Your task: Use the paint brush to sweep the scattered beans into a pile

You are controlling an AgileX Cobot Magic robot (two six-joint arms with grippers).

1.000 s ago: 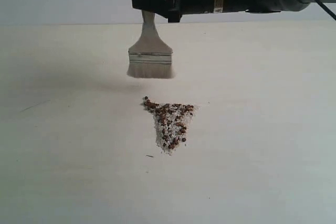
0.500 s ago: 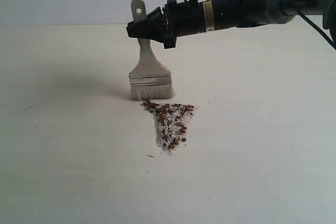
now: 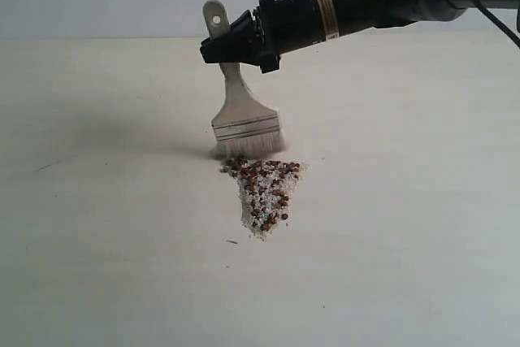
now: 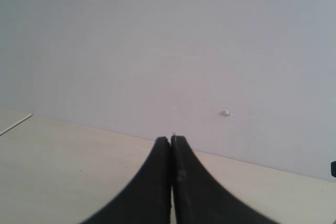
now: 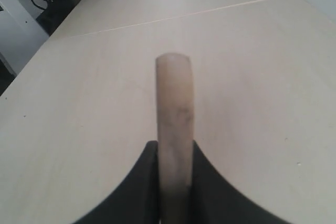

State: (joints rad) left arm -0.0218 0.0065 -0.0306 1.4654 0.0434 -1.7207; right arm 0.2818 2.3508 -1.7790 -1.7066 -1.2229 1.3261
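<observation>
Pale bristles of the paint brush [image 3: 246, 127] touch the desk [image 3: 97, 201] beside the pile [image 3: 264, 193]; my right end effector [image 3: 223, 48] clamps its handle, my left end effector [image 4: 171, 142] closed, empty.

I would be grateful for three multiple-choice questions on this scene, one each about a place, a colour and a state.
1. Where are the bristles of the brush?
A. at the wide edge of the pile
B. at its narrow tip
C. far from it

2. What colour are the beans?
A. green
B. reddish-brown
C. yellow

3. How is the left hand?
A. open
B. shut on the brush
C. shut, empty

Answers:
1 A, the bristles sit right at the wide edge.
2 B, dark reddish specks show among whitish grit.
3 C, its jaws meet with nothing between.
</observation>
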